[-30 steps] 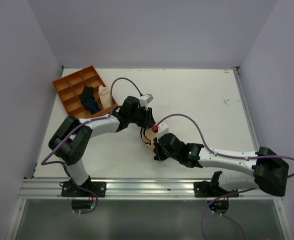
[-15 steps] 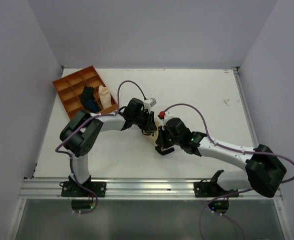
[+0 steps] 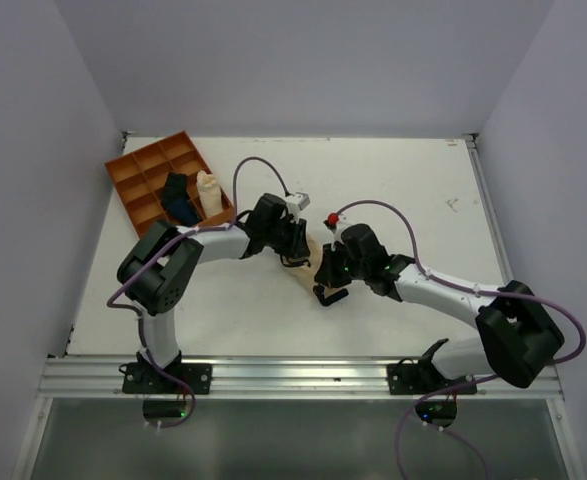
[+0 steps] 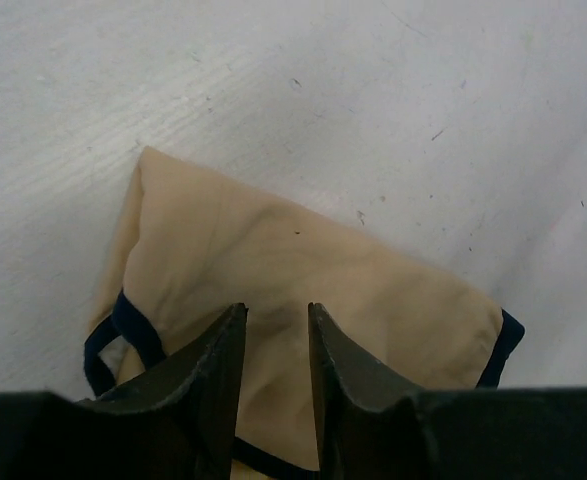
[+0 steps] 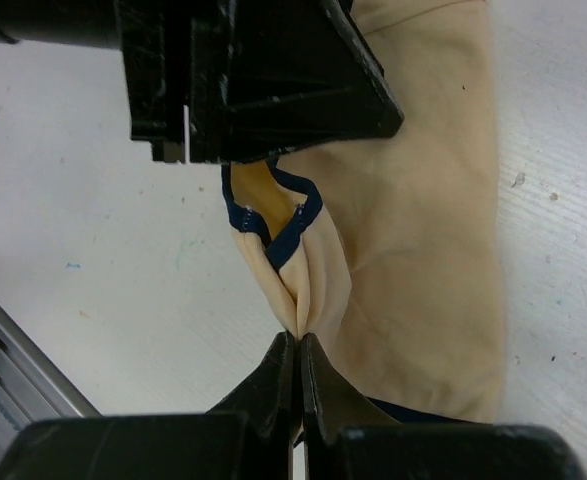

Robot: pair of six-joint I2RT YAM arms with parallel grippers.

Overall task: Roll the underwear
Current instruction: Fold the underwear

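Note:
The underwear (image 3: 311, 268) is a beige cloth with a dark edge band, lying on the table mid-centre between both grippers. In the left wrist view it (image 4: 303, 240) lies flat under my left gripper (image 4: 276, 312), whose fingers stand slightly apart over the cloth, gripping nothing. In the right wrist view my right gripper (image 5: 298, 338) is shut on a pinched fold at the edge of the underwear (image 5: 413, 250), near its dark band. The left gripper's body (image 5: 263, 80) sits just beyond. From above, the left gripper (image 3: 301, 255) and right gripper (image 3: 325, 283) nearly touch.
An orange compartment tray (image 3: 123, 175) stands at the back left, holding a dark blue rolled cloth (image 3: 180, 205) and a cream roll (image 3: 208, 192). A metal rail (image 3: 303, 375) runs along the near table edge. Walls close in on both sides.
The right gripper has moved away from the near edge toward the left gripper, with the cloth fold in it. The left gripper shifted slightly right and stays on the cloth.

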